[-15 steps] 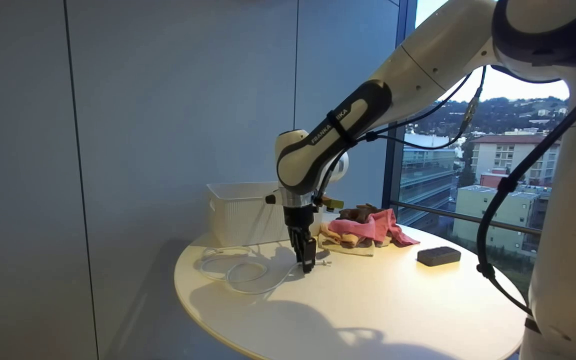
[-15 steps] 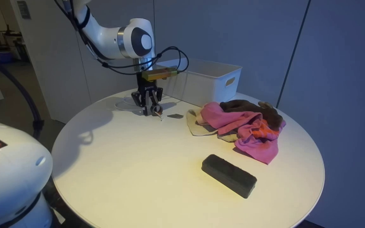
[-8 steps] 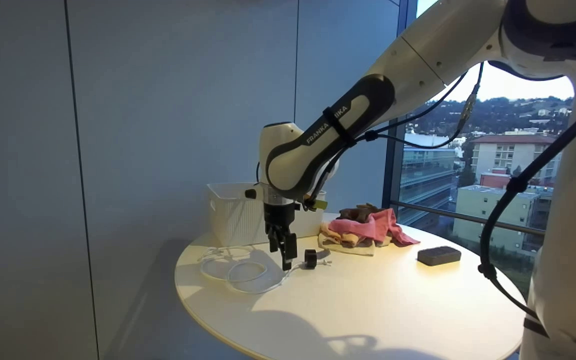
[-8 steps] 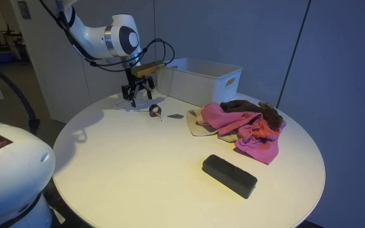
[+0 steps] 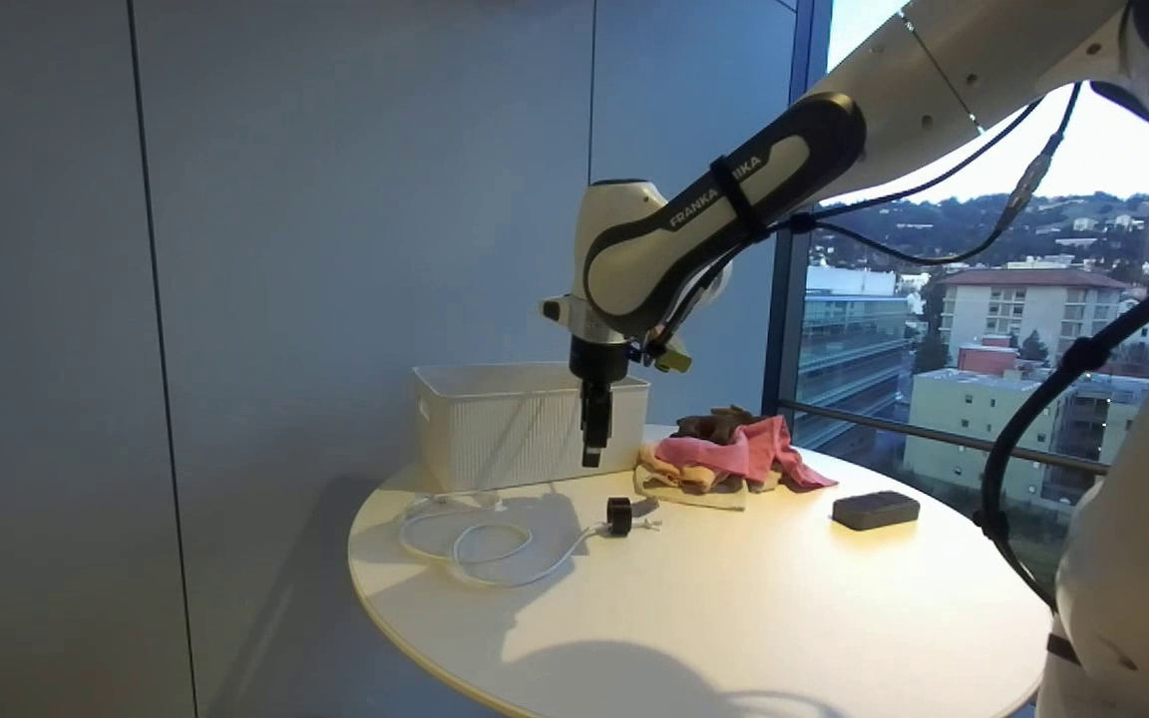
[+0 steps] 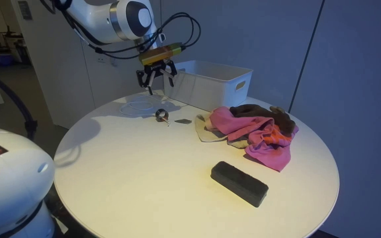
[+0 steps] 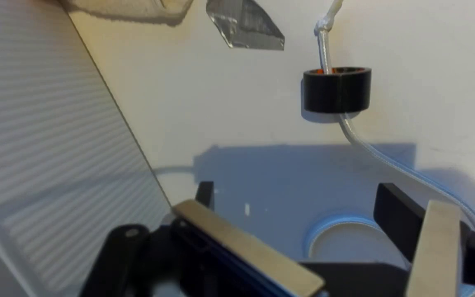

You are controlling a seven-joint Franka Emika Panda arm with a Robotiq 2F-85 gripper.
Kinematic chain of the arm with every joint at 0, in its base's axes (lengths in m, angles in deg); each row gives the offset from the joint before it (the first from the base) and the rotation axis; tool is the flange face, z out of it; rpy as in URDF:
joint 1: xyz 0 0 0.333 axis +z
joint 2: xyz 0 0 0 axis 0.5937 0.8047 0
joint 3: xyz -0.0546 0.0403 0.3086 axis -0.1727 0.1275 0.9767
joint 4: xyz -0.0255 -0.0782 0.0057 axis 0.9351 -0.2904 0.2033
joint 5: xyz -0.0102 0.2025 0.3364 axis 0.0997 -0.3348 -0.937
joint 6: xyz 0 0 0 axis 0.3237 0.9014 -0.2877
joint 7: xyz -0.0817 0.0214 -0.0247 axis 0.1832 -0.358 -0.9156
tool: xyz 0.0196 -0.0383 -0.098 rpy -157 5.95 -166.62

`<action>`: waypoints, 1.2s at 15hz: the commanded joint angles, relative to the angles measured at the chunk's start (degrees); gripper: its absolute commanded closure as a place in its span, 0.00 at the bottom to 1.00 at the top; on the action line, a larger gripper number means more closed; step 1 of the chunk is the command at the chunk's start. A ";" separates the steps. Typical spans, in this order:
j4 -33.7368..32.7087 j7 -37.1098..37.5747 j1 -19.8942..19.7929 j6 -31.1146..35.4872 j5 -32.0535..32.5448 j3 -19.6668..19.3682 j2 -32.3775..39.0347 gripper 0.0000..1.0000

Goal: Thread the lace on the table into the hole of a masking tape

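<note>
One thin white lace (image 7: 347, 126) runs through the hole of one short black tape ring (image 7: 337, 93), knotted end out of one mouth, loops trailing from the other. Ring stands on edge on the round white table (image 6: 137, 172), hole axis about level. Threading looks done to me.

Key relation: ring is below the black two-finger gripper (image 6: 161, 87). In the wrist view it's ahead of the fingertips, within their span, and the lace there runs crosswise to the closing line. A pinch on the knotted end should need little wrist turn. Fingers spread wide, nothing between them, up off the table.

My guess: just back off. If more tail is wanted, don't brush the ring; it could roll.

Further out: torn silver-grey tape scrap (image 7: 248, 27) near the ring, white ribbed plastic bin (image 5: 495, 439), heap of pink and brown cloth (image 6: 236, 124), long dark-grey block (image 6: 240, 183).
</note>
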 commanded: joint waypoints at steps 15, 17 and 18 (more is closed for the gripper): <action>7.35 -20.85 -2.41 3.30 -6.97 -10.19 3.42 0.00; 7.28 -19.91 -2.40 4.68 -5.76 -9.27 6.00 0.00; 7.29 -20.29 -2.32 5.66 -5.91 -8.94 7.05 0.00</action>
